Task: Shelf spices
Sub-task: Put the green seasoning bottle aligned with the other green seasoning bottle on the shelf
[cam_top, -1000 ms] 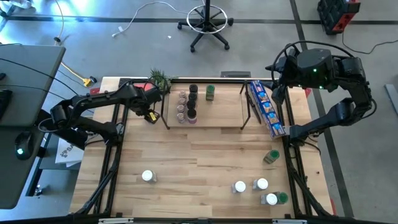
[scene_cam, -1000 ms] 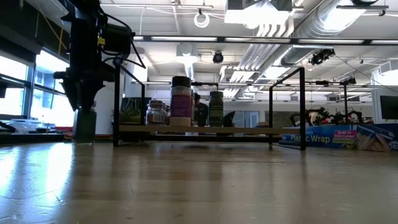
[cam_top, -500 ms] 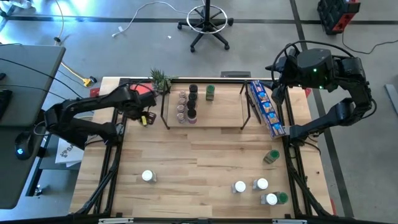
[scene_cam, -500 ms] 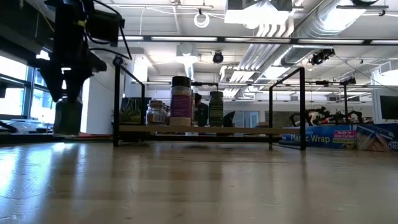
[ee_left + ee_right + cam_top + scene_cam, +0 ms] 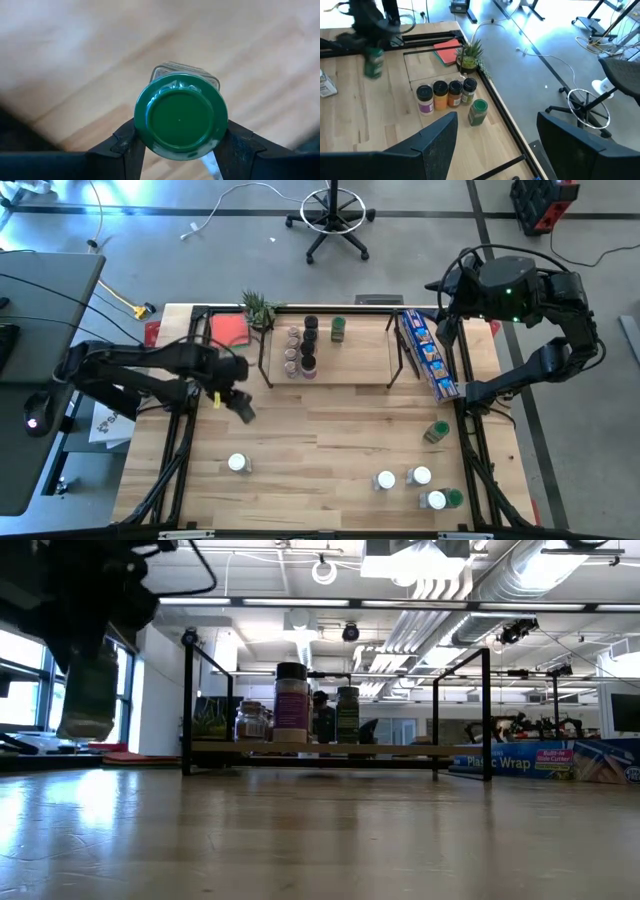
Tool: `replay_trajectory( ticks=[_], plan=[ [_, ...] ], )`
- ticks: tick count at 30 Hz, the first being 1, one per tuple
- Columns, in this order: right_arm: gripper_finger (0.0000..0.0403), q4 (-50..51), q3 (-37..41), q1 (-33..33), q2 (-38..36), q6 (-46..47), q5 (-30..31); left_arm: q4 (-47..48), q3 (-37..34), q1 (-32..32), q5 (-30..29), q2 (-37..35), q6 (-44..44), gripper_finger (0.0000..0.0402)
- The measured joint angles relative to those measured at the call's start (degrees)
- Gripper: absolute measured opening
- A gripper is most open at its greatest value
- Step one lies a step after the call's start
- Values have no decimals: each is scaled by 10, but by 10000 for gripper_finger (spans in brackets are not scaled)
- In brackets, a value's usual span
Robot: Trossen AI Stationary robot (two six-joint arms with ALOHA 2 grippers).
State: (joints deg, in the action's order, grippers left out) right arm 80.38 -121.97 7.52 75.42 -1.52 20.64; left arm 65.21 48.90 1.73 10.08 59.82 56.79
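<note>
My left gripper [image 5: 236,404] is over the table's left part, in front of the shelf's left end, shut on a spice jar with a green lid [image 5: 180,116]. That jar [image 5: 90,690] hangs above the tabletop. The shelf [image 5: 350,362], a light-wood board on black legs, stands at the far middle. Several jars [image 5: 300,348] stand on its left part, beside a green-lidded one [image 5: 338,330]. More spice jars stand loose near the front: one at the left [image 5: 238,464], several at the right [image 5: 420,477]. My right gripper [image 5: 495,145] is raised at the far right, open and holding nothing. My left gripper pinches the jar at its top, one finger [image 5: 131,146] on each side of the green lid's rim [image 5: 142,131]. The fingers come from above, pointing steeply down. The jar hangs below them, clear of the table and slightly tilted.
A long blue packet [image 5: 428,355] lies at the shelf's right end, and a jar [image 5: 436,432] stands upright in front of it. A small plant [image 5: 257,308] and a red flat square [image 5: 230,328] are at the far left. Bare wood spans the table's middle.
My left gripper has carried the green-lidded jar away from the shelf's left end toward the table's near edge and upward. The gripper has also tipped. The jar, which stood low by the tabletop, now hangs clear above it.
</note>
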Motion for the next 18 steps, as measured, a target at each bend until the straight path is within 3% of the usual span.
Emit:
replay_trajectory(
  ticks=[10,18],
  plan=[
    [268,-14,0,0,0,0,-3,-143,1,-126,-36,130,0,170],
    [268,-27,0,0,0,6,-13,-165,63,-169,-141,228,47,152]
  ],
)
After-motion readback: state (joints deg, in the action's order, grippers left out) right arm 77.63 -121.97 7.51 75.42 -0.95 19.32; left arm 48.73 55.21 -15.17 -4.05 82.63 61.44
